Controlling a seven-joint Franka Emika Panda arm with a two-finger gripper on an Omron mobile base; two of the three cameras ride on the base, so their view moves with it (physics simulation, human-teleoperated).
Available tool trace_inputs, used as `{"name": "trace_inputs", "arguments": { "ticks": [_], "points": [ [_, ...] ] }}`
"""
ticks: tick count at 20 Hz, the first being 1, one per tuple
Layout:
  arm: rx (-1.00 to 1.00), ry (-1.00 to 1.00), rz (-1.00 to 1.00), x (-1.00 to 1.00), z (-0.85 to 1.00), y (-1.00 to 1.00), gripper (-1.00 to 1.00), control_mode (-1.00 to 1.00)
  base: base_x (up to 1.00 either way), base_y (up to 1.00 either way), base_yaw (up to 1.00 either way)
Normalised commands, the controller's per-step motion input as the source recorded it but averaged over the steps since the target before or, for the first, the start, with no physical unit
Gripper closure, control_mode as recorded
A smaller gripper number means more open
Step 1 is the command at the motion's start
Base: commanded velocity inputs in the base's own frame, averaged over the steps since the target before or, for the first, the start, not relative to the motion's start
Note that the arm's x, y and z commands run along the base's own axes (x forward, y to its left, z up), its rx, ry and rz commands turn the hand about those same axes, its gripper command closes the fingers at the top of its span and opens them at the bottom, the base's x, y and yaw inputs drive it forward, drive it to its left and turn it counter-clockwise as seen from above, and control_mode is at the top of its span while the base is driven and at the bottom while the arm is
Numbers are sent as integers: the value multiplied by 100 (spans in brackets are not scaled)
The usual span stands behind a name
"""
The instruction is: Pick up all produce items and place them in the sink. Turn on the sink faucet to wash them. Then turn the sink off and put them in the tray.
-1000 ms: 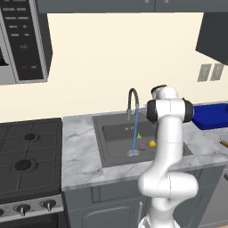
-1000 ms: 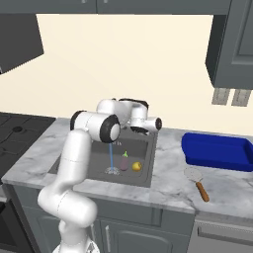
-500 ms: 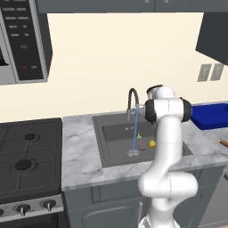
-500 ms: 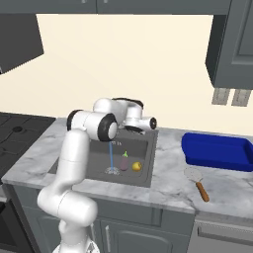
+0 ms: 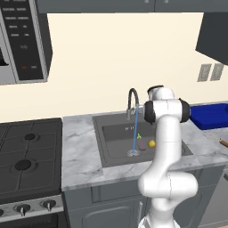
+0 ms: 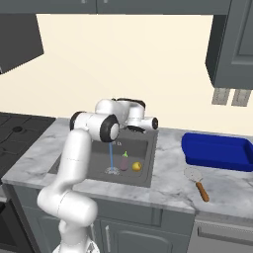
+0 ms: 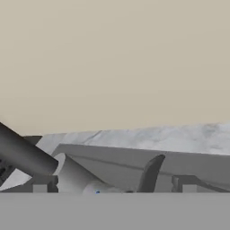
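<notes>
Now the gripper (image 6: 146, 126) hangs wide-jawed over the sink's (image 5: 116, 151) back rim beside the faucet (image 5: 132, 101), water streaming, eggplant (image 6: 124, 163) and lemon (image 6: 137, 166) mid-basin, tray (image 6: 217, 151) at three o'clock.

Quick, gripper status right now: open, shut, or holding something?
Gripper: open, holding nothing, up beside the sink faucet.

Faucet (image 5: 132, 101) arches over sink (image 5: 116, 147), blocking its back.

A glossy white, rounded-segment robot arm (image 5: 165, 147) with dark grey joint caps; behind its jaws, a black-trimmed white wrist.
</notes>
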Motion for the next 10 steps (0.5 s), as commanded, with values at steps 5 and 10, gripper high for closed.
{"name": "trace_inputs", "arguments": {
  "ticks": [5, 10],
  "points": [
    [9, -5, 18, 17, 0, 0, -100, -100, 0, 0, 0],
    [10, -2, 23, 1, 0, 4, -100, -100, 0, 0, 0]
  ]
}}
